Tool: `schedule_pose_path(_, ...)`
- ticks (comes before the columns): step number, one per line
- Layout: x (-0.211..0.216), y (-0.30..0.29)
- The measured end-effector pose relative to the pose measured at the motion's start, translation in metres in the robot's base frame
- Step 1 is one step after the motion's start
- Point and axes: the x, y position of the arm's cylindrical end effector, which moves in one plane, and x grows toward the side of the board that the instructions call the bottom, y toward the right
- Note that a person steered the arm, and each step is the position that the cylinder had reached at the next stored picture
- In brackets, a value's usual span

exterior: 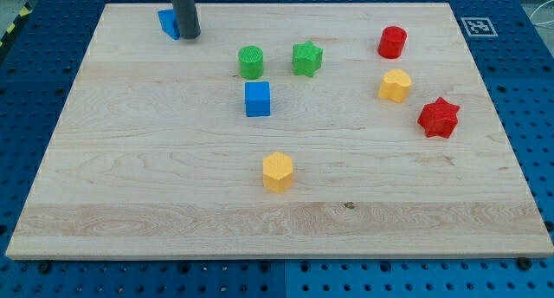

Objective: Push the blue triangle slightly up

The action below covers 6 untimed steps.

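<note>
Eight small blocks sit on a pale wooden tabletop (130, 203), which rests on a blue perforated base (35, 90). A black-and-white marker tag (478, 26) lies on the base just off the tabletop's top right corner in the view.

No clamping end effector shows here, only a straight dark rod (183, 8) coming down from the view's top. My tip (190, 35) touches the tabletop just to the right of the blue triangle (168, 23), pressed against its right side, and the rod hides part of that block. The blue triangle lies near the tabletop's top edge, toward the view's left, well apart from all the other blocks.

Near the middle, a green cylinder (251, 62) and a green star (306, 58) stand side by side, with a blue cube (257, 99) just below the cylinder. A yellow hexagon (278, 171) sits lower still. On the view's right are a red cylinder (392, 42), a yellow block (395, 86) of unclear shape below it, and a red star (438, 118).
</note>
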Motion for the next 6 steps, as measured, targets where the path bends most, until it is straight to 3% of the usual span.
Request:
schedule_pose_path(1,0.039,0.005)
schedule_pose_path(2,0.040,-0.008)
schedule_pose_path(6,-0.039,-0.038)
